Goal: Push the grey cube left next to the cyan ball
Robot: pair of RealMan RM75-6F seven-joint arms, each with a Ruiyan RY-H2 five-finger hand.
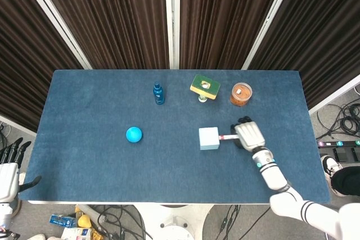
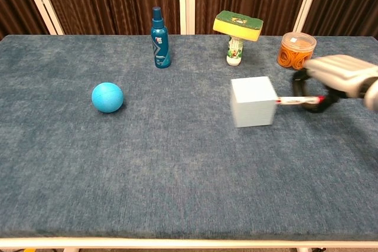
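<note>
One pen tip meets the cube [image 1: 208, 138].
Right hand [image 1: 249, 135] grips a pen [image 2: 295, 100] against its right face; ball [image 1: 134, 134] well left; left hand [image 1: 10, 164] open off-table.

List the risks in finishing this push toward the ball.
The right hand drives the grey cube through a thin pen; an off-centre contact could make the cube turn or the tip slip off. The cyan ball lies apart, free on the table, so a late stop may roll it away.

Bare table [image 1: 169, 150] between cube [image 1: 208, 138] and ball [image 1: 134, 134]
</note>
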